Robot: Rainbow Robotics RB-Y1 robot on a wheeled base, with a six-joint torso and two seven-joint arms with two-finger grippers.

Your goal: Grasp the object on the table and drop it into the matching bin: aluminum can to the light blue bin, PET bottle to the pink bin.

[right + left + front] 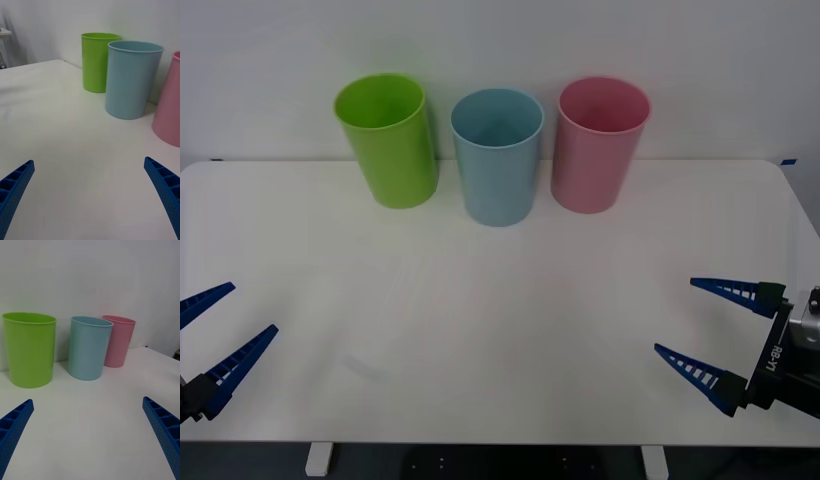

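The light blue bin stands upright at the back middle of the white table, with the pink bin just to its right. In the right wrist view the light blue bin and pink bin stand ahead, as do the light blue bin and pink bin in the left wrist view. The object, an aluminum can or PET bottle, is out of view. My left gripper is open at the front left edge. My right gripper is open at the front right, nothing between its fingers.
A lime green bin stands left of the light blue one, all three in a row near the table's far edge against a white wall. Bare tabletop stretches between the bins and both grippers.
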